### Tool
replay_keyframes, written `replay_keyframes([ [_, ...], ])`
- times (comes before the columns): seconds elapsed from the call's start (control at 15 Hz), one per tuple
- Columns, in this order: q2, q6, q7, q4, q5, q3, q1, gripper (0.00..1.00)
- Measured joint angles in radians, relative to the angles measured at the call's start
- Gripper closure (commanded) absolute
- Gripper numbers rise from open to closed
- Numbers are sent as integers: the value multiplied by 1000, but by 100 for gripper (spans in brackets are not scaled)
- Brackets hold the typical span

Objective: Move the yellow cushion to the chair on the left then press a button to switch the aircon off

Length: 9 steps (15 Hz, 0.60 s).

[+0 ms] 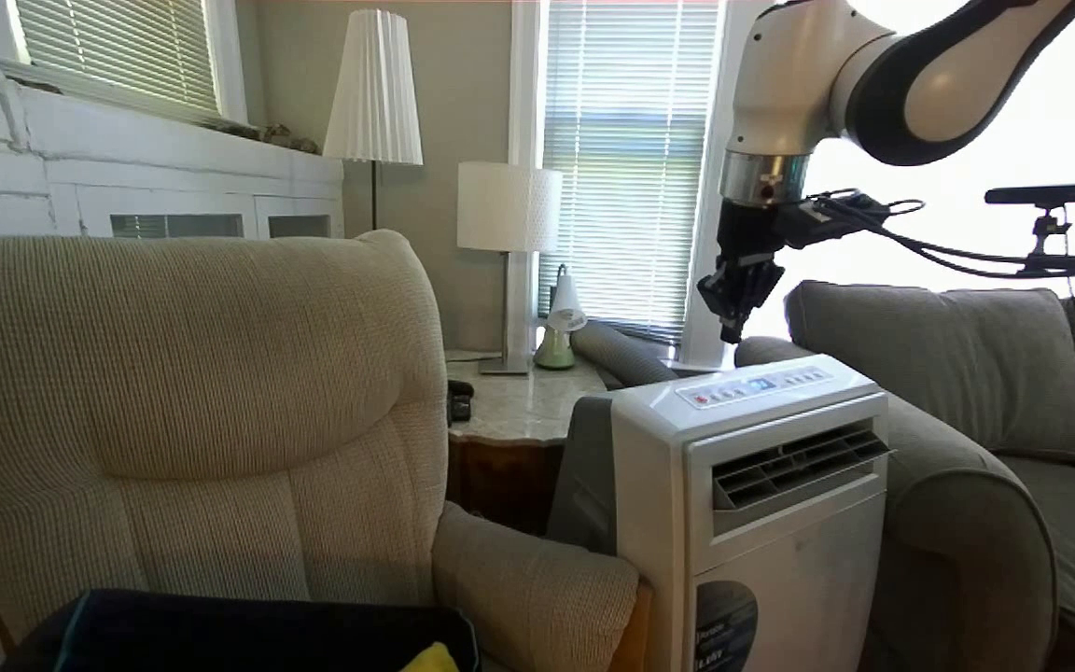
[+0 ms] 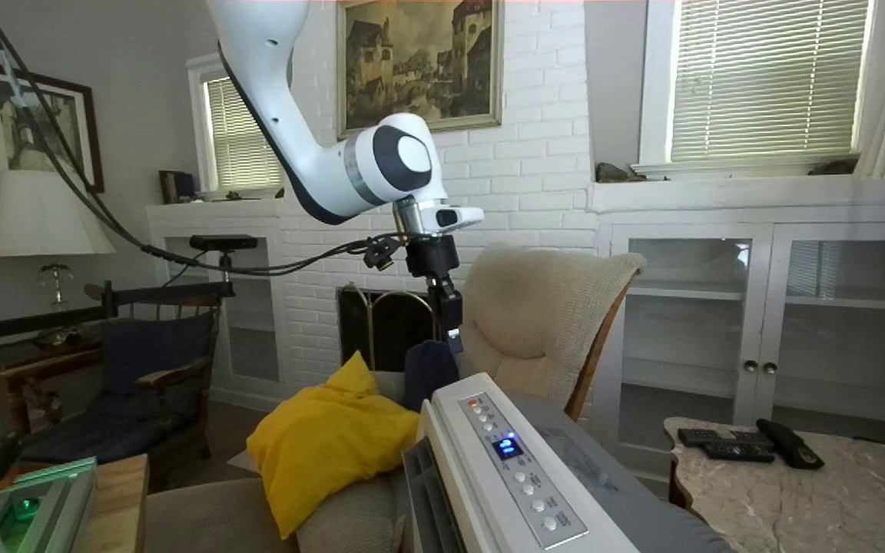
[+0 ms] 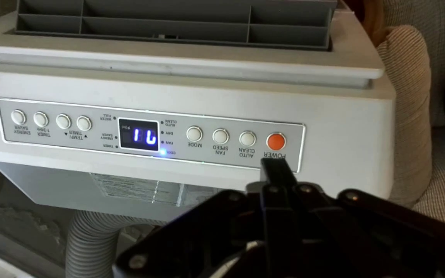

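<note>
Gripper [image 3: 278,170]: our first worry is aim. In the wrist view its tip stands just short of the power button [image 3: 276,141], so a straight push might land on bare plastic. The two fingers are pressed together with no gap showing and nothing held; both exterior views show the tip above the aircon [image 1: 761,532], touching nothing.

Power button: orange, at the end of its row, and in our judgement the next thing to press.

Auto-clean button [image 3: 247,138]: white, right beside it; a small sideways drift could press this instead.

Display [image 3: 138,134]: lit blue, so we take the aircon to be running and the switching-off not yet done.

Aircon: white, with a slanted top; too hard a push could make the tip skid or the unit rock.

Chair [image 1: 267,373]: beige, next to the aircon, with a dark pad [image 1: 248,635] in front of its back.

Yellow cushion [image 2: 335,438]: by the dark pad; the views cut off or cover the seat, so we can only say it seems to lie on the chair. If it is merely perched on the edge, it could slide off.
</note>
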Motion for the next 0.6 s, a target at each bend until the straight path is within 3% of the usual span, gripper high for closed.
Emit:
replay_keyframes([
  [0.6, 38, 140, 0, -40, 3, -2, 0, 100],
])
